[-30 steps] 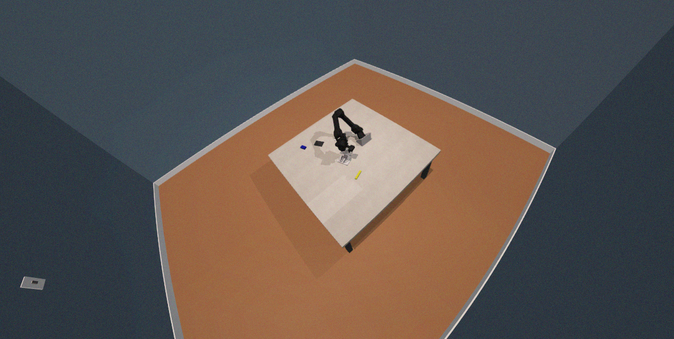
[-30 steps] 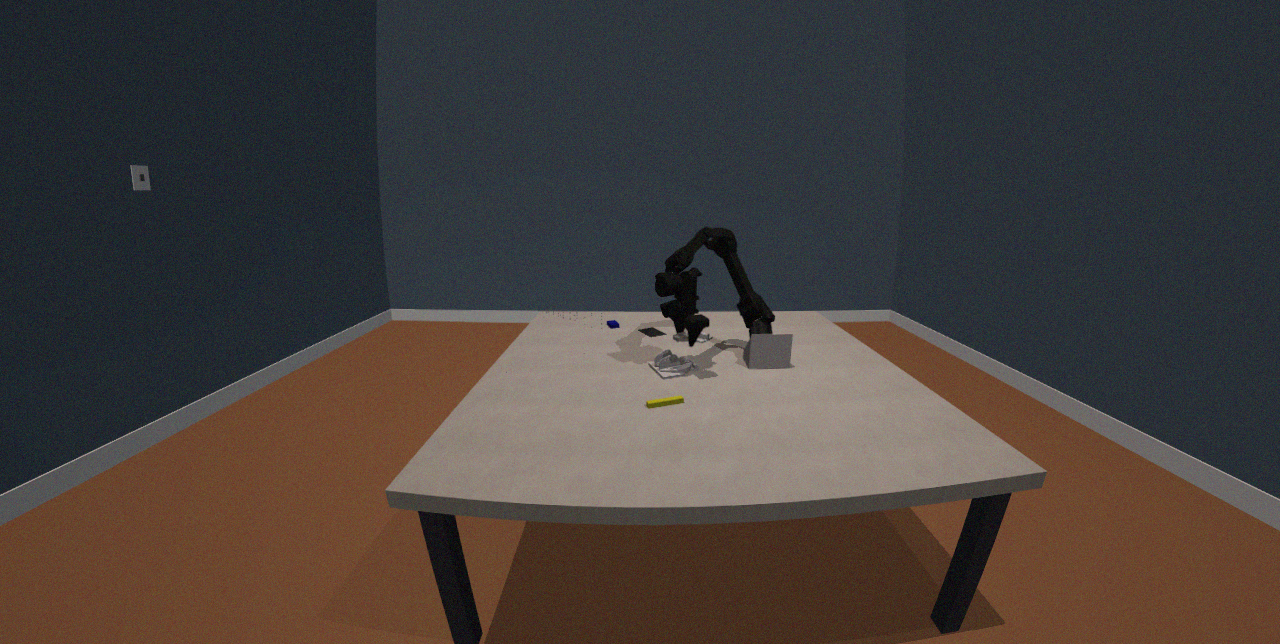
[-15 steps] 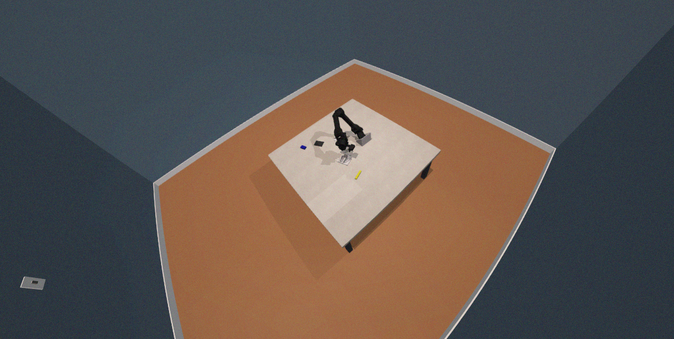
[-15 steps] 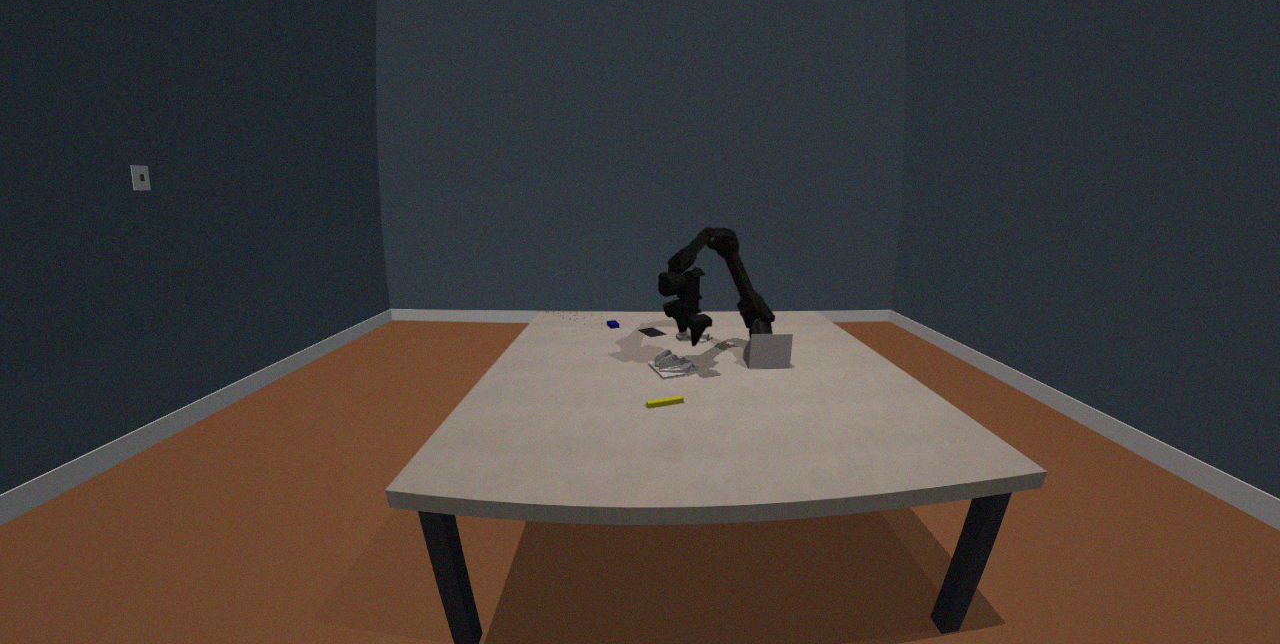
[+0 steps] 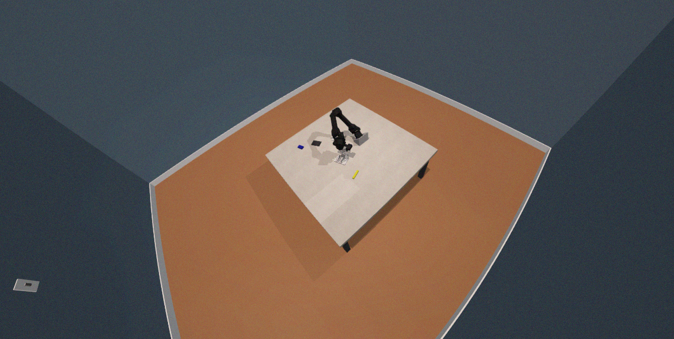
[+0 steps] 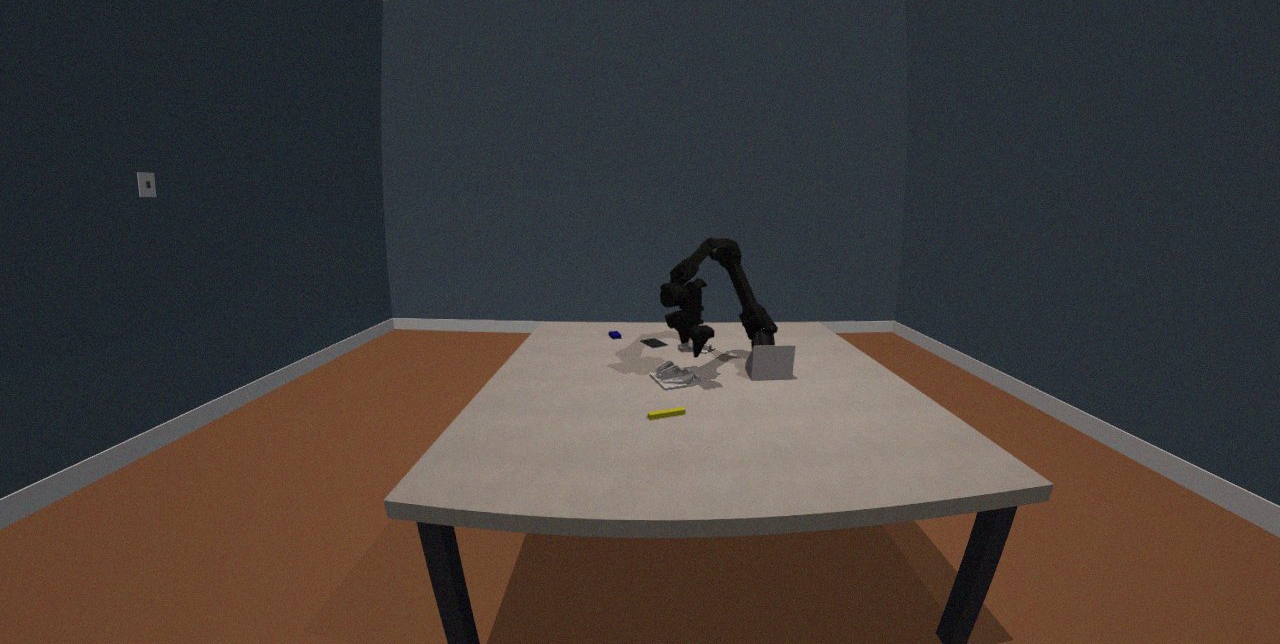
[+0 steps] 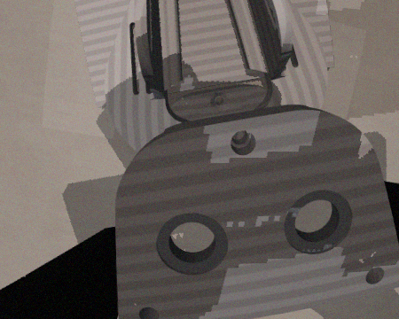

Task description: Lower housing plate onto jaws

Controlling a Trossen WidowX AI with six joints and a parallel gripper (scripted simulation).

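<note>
My gripper (image 7: pixel 248 221) (image 5: pixel 348 147) (image 6: pixel 698 352) is shut on the housing plate (image 7: pixel 248 182), with a black finger at each side edge in the wrist view. The plate is grey with a rounded far edge, two large ringed holes and several small ones. The two jaws, left (image 7: pixel 172 49) and right (image 7: pixel 253 40), stand apart on a pale base (image 7: pixel 93 49) (image 5: pixel 337 161) (image 6: pixel 664 384). They lie beyond the plate's far edge in the wrist view, with a rounded end piece (image 7: pixel 219 99) between their near ends. The plate hides whatever lies beneath it. Contact between plate and jaw stubs cannot be told.
A yellow bar (image 5: pixel 355 174) (image 6: pixel 666 413) lies on the table (image 5: pixel 386 162) (image 6: pixel 850 443) in front of the base. A grey upright panel (image 5: pixel 362 139) (image 6: pixel 772 362) stands by the arm's foot. A dark flat square (image 5: pixel 316 143) (image 6: pixel 654 343) and a blue block (image 5: pixel 300 147) (image 6: pixel 614 335) lie at the back left.
</note>
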